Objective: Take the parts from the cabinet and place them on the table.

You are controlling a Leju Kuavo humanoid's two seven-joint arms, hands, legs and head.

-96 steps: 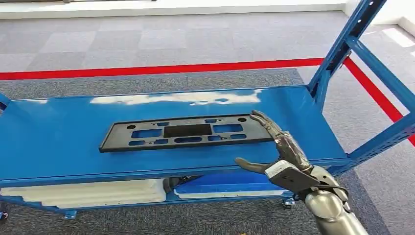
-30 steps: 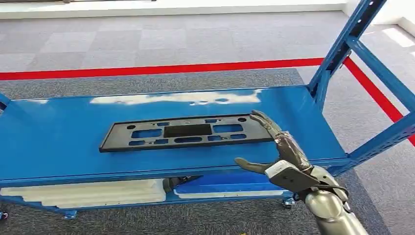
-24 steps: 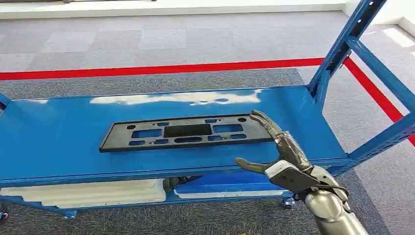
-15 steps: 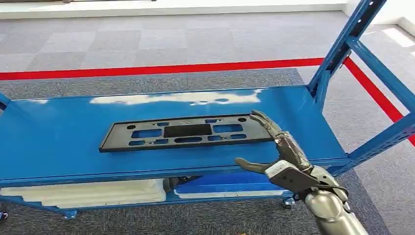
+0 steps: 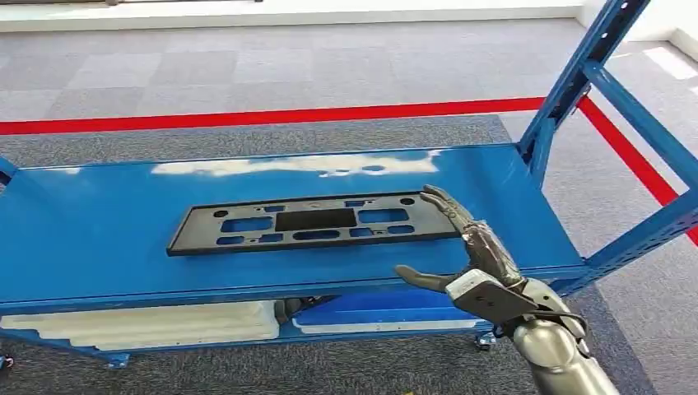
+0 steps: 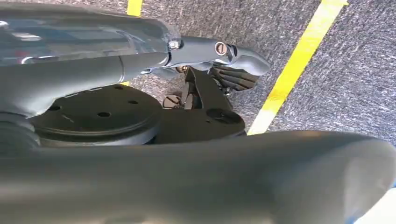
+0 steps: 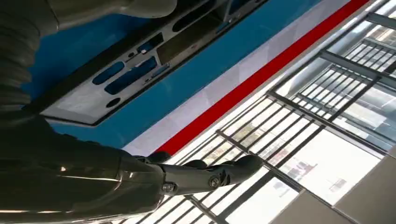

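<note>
Grey carpet tiles (image 5: 247, 66) crossed by a red floor stripe (image 5: 272, 116) lie behind a blue steel rack whose top shelf (image 5: 99, 239) spans the head view from 9 to 3 o'clock. On that shelf, just left of centre, a long black plastic panel (image 5: 313, 222) with rectangular cut-outs lies flat, its length running from 9 to 3 o'clock. The right hand (image 5: 469, 255) comes in from 5 o'clock on its silver arm (image 5: 560, 362); its fingers (image 5: 449, 207) are stretched out, apart from the thumb, with the tips at the panel's right end, either touching it or just above it, I cannot tell which. It grips nothing. In the right wrist view the same panel (image 7: 140, 60) lies on the blue shelf next to the hand's thumb. Blue uprights (image 5: 576, 74) rise at 2 o'clock. White foam sheets (image 5: 148, 322) rest on the lower shelf at 7 o'clock. How the left hand's fingers lie I cannot tell.
</note>
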